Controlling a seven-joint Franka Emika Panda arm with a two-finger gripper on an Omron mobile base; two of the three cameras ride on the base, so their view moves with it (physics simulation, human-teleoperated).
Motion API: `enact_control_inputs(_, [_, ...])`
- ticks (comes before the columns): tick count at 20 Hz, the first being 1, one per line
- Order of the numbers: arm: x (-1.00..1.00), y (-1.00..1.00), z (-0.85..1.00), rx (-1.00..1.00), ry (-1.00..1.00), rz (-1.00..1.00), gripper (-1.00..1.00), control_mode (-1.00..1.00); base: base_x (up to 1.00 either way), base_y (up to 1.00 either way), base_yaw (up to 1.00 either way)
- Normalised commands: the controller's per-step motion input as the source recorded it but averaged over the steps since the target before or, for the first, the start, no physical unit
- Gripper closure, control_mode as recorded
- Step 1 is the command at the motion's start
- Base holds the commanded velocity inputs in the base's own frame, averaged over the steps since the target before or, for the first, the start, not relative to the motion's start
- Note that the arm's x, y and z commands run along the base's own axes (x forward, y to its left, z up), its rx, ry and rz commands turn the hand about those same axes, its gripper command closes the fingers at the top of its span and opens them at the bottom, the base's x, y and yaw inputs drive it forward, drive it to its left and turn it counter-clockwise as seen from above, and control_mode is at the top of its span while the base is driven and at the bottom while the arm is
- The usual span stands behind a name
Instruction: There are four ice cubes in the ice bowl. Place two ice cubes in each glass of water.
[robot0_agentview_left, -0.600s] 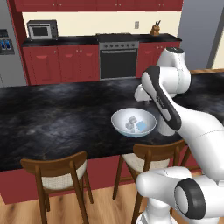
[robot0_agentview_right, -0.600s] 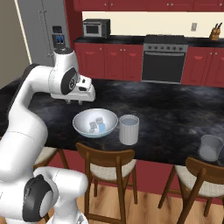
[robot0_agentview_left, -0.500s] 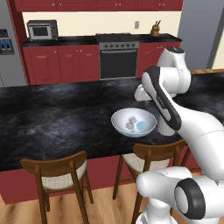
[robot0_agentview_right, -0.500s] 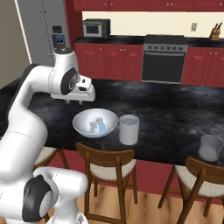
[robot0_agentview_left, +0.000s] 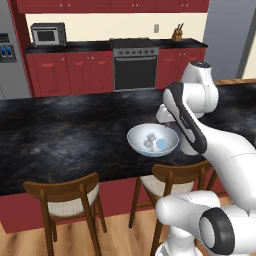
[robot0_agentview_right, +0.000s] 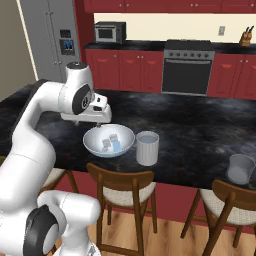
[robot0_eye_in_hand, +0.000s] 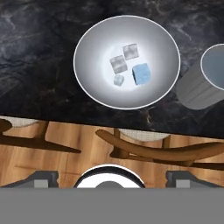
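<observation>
Hand view: I look straight down on the ice bowl (robot0_eye_in_hand: 127, 61), all four ice cubes (robot0_eye_in_hand: 129, 65) clustered at its centre, the blue one toward the nearer glass of water (robot0_eye_in_hand: 205, 78) just beside the bowl. End effector (robot0_eye_in_hand: 111, 177) spread wide, holding nothing. The arm has moved down a little toward the bowl over the last half second; no cube transferred yet. Second glass (robot0_agentview_right: 241, 168) stands well apart from the bowl. Black marble table (robot0_agentview_left: 65, 135); red cabinets and oven behind.
</observation>
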Motion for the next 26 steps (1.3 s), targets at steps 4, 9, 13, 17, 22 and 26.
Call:
enact_control_inputs(4, [0.0, -0.02, -0.51, -0.09, 0.18, 0.07, -1.0, -1.0, 0.0, 0.0, 0.0])
enact_control_inputs(9, [0.05, -0.03, -0.47, -0.09, 0.25, 0.07, -1.0, -1.0, 0.0, 0.0, 0.0])
enact_control_inputs(13, [0.18, -0.29, -0.21, 0.0, 0.08, 0.03, -1.0, -1.0, 0.0, 0.0, 0.0])
enact_control_inputs(17, [0.41, -0.29, -0.17, 0.02, 0.0, 0.0, -1.0, -1.0, 0.0, 0.0, 0.0])
enact_control_inputs(22, [0.4, -0.03, -0.28, 0.0, 0.0, 0.0, -1.0, -1.0, 0.0, 0.0, 0.0])
enact_control_inputs(26, [0.49, 0.0, -0.36, 0.0, 0.0, 0.0, -1.0, -1.0, 0.0, 0.0, 0.0])
